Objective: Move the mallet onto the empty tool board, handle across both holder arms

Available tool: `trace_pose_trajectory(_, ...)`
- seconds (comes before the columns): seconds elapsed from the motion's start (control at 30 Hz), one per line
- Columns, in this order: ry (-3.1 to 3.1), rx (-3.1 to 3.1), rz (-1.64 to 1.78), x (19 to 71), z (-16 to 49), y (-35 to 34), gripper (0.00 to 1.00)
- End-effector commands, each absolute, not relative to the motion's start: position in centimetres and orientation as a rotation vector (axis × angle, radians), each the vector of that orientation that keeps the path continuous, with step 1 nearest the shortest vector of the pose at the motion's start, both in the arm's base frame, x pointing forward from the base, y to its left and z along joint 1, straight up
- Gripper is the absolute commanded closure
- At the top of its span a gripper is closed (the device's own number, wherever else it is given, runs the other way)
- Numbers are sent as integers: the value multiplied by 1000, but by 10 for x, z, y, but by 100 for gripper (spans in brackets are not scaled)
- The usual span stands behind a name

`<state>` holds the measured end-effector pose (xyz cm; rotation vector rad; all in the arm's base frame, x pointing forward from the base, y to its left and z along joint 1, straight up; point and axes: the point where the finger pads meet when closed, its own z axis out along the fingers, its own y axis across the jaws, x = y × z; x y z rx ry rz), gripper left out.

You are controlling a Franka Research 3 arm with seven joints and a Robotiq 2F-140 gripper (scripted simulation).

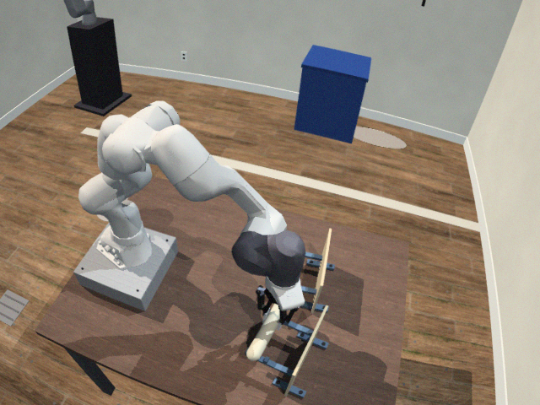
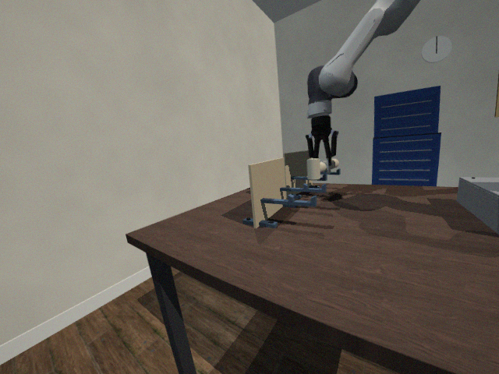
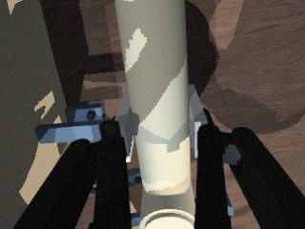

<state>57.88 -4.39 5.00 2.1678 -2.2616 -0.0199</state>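
Note:
The mallet has a thick cream handle. My gripper is shut on that handle and holds it roughly level, just in front of the two tool boards. In the wrist view the handle runs up the middle between my black fingers, with the head's round end face at the bottom. In the exterior view the mallet hangs slightly above the blue arms. The mallet's head is the short upright cylinder at my gripper.
The near tool board and the far tool board stand upright in a row at the table's right side, their blue arms pointing towards the arm. The robot base sits at the table's left.

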Motion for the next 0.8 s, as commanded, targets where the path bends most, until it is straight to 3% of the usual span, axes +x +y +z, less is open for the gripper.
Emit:
trace_pose_trajectory(0.0, -2270, 2172, 3, 584, 51, -44, 100)
trace_pose_trajectory(0.77, -2270, 2172, 3, 584, 46, -44, 100)
